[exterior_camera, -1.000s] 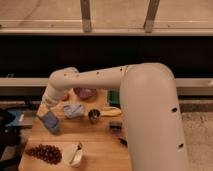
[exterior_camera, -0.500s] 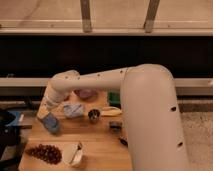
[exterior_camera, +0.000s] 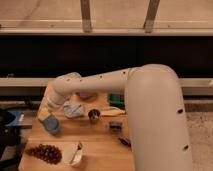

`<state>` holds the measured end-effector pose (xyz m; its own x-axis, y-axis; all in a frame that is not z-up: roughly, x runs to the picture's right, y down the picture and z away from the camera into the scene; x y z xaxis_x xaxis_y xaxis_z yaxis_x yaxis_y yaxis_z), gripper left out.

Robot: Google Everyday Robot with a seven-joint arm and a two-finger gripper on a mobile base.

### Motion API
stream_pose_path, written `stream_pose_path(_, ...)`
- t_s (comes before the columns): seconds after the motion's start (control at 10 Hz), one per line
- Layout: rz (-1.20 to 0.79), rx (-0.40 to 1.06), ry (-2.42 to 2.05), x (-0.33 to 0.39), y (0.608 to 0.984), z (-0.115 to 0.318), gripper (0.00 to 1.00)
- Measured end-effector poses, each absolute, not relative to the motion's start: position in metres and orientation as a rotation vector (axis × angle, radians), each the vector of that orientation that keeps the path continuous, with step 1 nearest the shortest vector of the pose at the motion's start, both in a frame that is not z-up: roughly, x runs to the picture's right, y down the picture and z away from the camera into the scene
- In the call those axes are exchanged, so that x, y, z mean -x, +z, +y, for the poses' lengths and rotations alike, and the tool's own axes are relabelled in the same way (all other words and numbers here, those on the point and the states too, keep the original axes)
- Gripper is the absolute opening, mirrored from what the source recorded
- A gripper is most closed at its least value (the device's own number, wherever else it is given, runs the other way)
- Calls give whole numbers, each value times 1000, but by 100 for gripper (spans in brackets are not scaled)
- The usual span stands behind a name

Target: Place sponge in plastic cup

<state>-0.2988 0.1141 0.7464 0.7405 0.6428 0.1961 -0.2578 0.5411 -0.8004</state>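
My gripper (exterior_camera: pixel 48 119) is at the end of the white arm, low over the left edge of the wooden table (exterior_camera: pixel 100 150). A yellow and blue sponge (exterior_camera: pixel 50 123) sits right at its tip; I cannot tell whether it is held or resting on the table. A crumpled pale blue cloth lies just to the right of the gripper, a short gap away from the sponge.
A small dark metal cup (exterior_camera: pixel 93 116), a yellow item (exterior_camera: pixel 113 112), a green packet (exterior_camera: pixel 116 99) and a purple item (exterior_camera: pixel 86 95) lie mid-table. Dark grapes (exterior_camera: pixel 45 152) and a white bowl (exterior_camera: pixel 74 154) are at the front. A blue object (exterior_camera: pixel 12 119) stands off the left edge.
The gripper and the sponge have shifted only slightly down near the table's left edge. The other objects have not moved.
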Motion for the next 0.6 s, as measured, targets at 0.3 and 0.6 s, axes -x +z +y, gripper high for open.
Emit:
stream_pose_path(0.3,-510,843,562,299,746,113,70)
stream_pose_path(0.6,-509,834,549,298,745,108,80)
